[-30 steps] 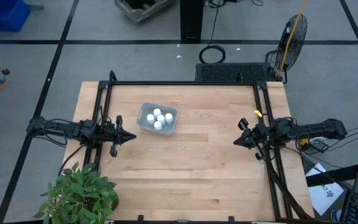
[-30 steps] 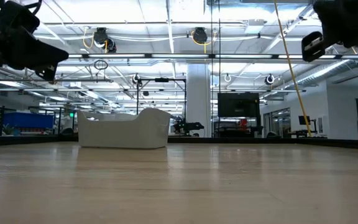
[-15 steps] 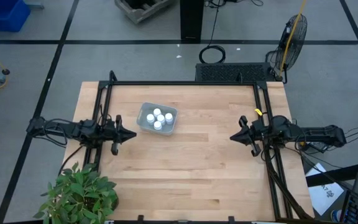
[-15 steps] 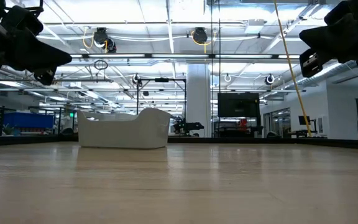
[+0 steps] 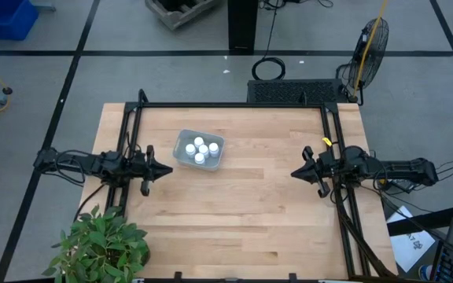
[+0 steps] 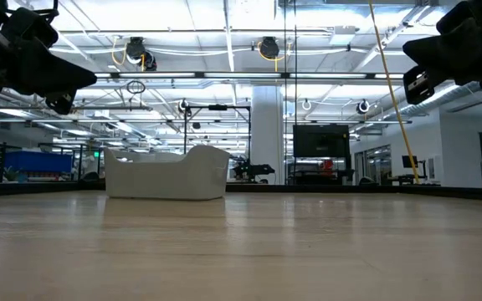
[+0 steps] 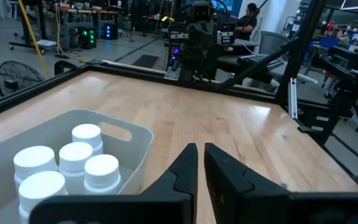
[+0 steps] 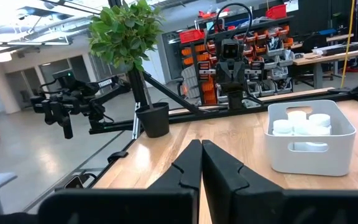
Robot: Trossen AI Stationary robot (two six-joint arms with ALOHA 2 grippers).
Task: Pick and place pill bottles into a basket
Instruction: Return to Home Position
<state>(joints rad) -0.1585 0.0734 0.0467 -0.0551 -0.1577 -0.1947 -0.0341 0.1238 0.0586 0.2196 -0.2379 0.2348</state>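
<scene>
The pale basket (image 5: 199, 150) stands on the wooden table, left of centre toward the far edge, with several white pill bottles (image 5: 200, 149) upright inside. It also shows in the low view (image 6: 167, 174), the left wrist view (image 7: 120, 134) and the right wrist view (image 8: 312, 148). My left gripper (image 5: 166, 170) is slightly open and empty at the table's left edge, raised, just near-left of the basket. My right gripper (image 5: 295, 174) is shut and empty at the table's right edge, raised above the wood.
A potted plant (image 5: 101, 244) stands at the table's near left corner. Black frame rails (image 5: 234, 105) run along the far, left and right edges. Bare wood (image 5: 234, 212) spreads across the middle and near side. A person sits in the room beyond (image 7: 248, 15).
My right gripper has moved a little toward the table's left and down, staying shut. The left arm, the basket and the bottles have kept still.
</scene>
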